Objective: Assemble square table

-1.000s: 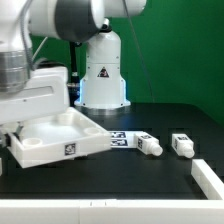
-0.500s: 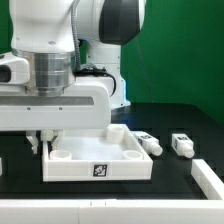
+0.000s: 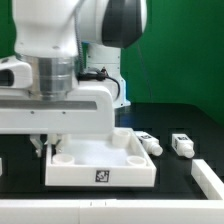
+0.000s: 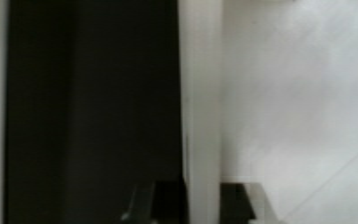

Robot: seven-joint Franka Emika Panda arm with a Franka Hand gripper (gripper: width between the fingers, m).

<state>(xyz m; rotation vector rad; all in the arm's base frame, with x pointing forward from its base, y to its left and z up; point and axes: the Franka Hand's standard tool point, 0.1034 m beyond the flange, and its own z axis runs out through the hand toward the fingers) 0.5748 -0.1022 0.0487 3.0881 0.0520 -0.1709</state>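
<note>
Black matte table before a green backdrop, white square table top lying flat at front centre under the arm, fingers clamped on its thin rim, near leg just beside its corner on the exterior view's right, far leg further right.

The arm hides the square top's rear edge; the wrist view is blurred.

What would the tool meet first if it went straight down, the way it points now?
The white table top: the tool points down and seems shut on its rim. Under the rim lies the black table; the depth is unclear.
</note>
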